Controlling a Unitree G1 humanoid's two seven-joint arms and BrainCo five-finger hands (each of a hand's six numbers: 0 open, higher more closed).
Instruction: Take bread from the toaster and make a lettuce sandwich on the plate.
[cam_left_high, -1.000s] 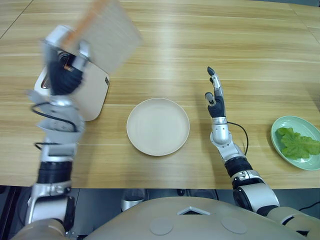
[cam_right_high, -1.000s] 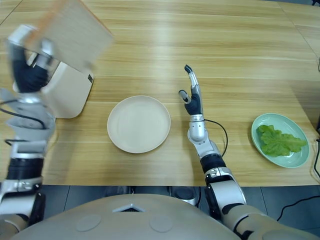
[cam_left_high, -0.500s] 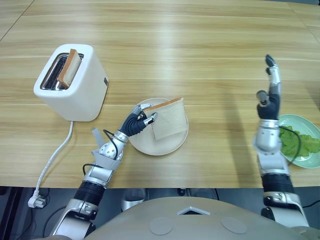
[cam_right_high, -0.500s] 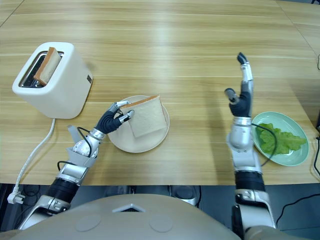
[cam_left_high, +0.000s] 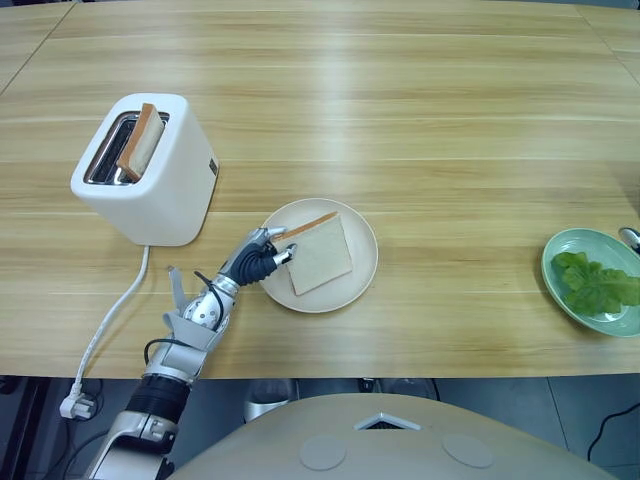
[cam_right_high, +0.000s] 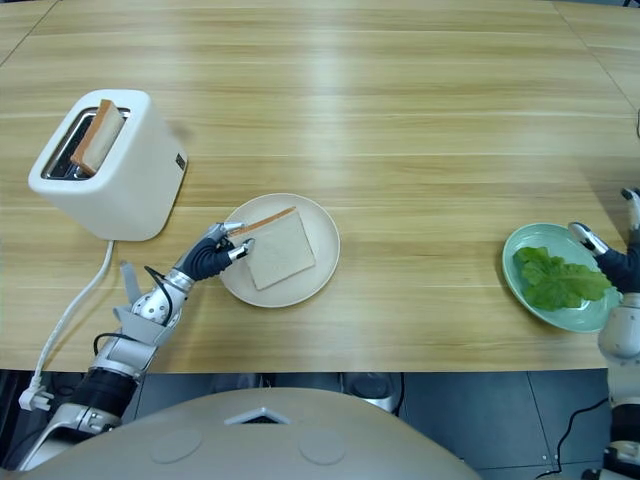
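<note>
The left hand (cam_right_high: 205, 260) pinches the bread slice (cam_right_high: 280, 252) just over the plate (cam_right_high: 324, 238), at its left rim. Well right of the plate, across broad worktop (cam_right_high: 420, 250), the right hand (cam_right_high: 620, 265) hangs spread-fingered beside the lettuce (cam_right_high: 555, 280).

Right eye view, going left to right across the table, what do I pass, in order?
Toaster → left hand → plate with the bread slice held just over it → green dish of lettuce → right hand.
</note>
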